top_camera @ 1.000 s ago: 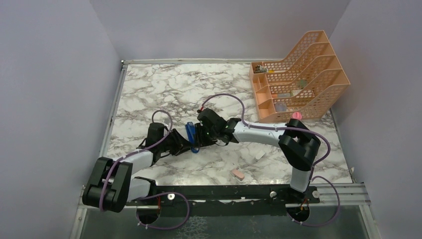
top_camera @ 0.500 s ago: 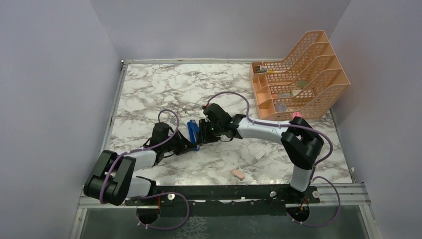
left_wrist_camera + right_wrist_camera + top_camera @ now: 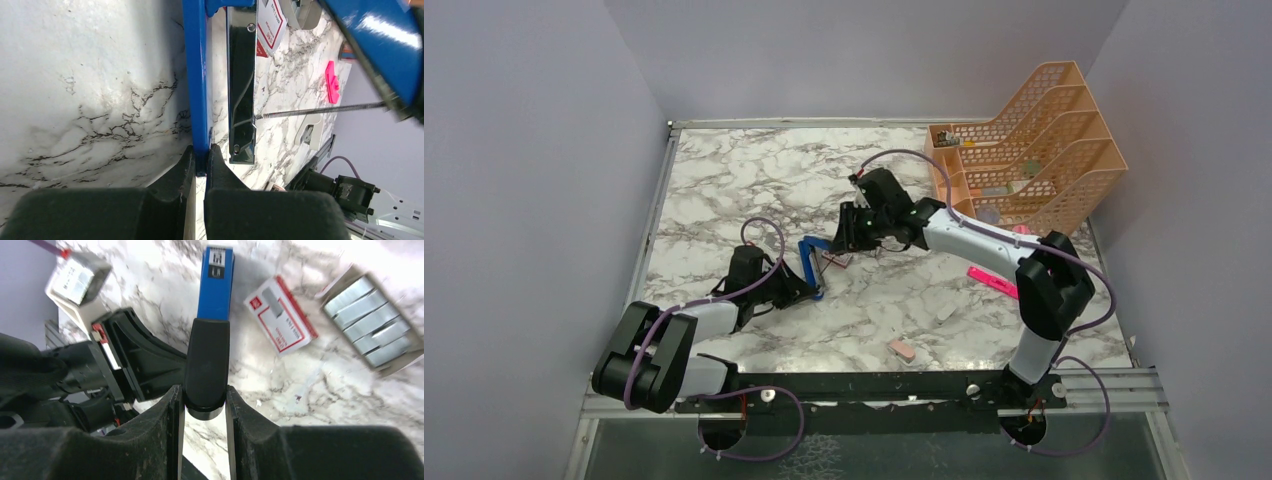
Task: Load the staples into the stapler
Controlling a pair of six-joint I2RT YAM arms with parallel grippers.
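Observation:
The stapler (image 3: 809,264) stands swung open at mid-table. My left gripper (image 3: 201,161) (image 3: 805,291) is shut on the near end of its blue base (image 3: 200,75); the silvery metal channel (image 3: 241,85) lies beside the base with a thin spring (image 3: 320,109) stretched out of it. Raised above the base, the blue top arm (image 3: 207,365) is clamped by my right gripper (image 3: 202,407) (image 3: 842,238). The staples lie just past the stapler: a pink-and-white box (image 3: 280,322) (image 3: 272,22) and a grey tray of silvery strips (image 3: 370,327).
A pink highlighter (image 3: 994,283) lies right of the stapler, and a salmon eraser (image 3: 902,350) sits near the front edge. A peach desk organizer (image 3: 1024,160) fills the back right corner. Lilac walls enclose the marble table (image 3: 724,180).
My left gripper closed on the stapler's base. My right gripper drew the top arm up and away to the back right, opening the stapler and uncovering the highlighter.

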